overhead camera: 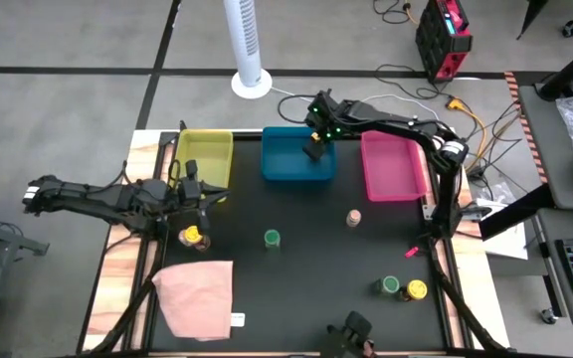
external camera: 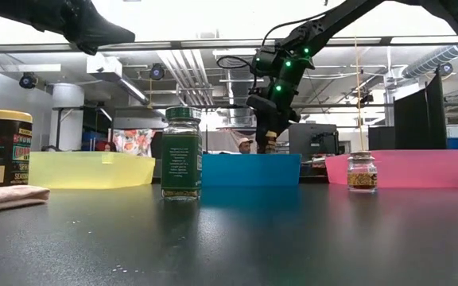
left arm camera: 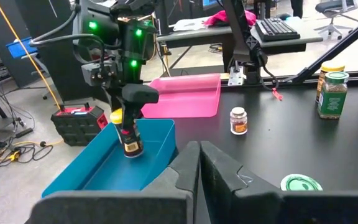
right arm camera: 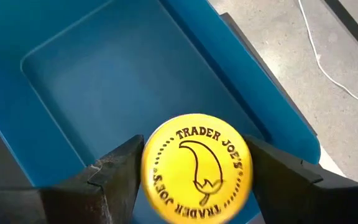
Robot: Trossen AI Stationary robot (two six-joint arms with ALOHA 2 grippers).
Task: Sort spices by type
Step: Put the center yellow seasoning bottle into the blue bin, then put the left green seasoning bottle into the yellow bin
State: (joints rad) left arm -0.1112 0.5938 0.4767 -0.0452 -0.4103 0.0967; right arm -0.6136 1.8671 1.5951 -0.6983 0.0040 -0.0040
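Observation:
My right gripper hangs over the blue bin, shut on a spice jar with a yellow lid. My left gripper is shut and touches nothing. It hovers by the yellow bin, just above a yellow-lidded jar that stands on the mat. More jars stand upright on the black mat: a green-lidded one, a white-lidded one, and a green and yellow pair near the right front. My right gripper pinches the jar at its yellow lid, one finger on each opposite side of the rim. The fingers come from above, pointing down. The jar hangs upright below them, its lower part inside the blue bin's walls; whether its base touches the floor I cannot tell.
The pink bin sits at the far right and holds nothing. A pink cloth lies at the near left corner. A white fan column stands beyond the far edge. Bare mat lies between the middle jars.

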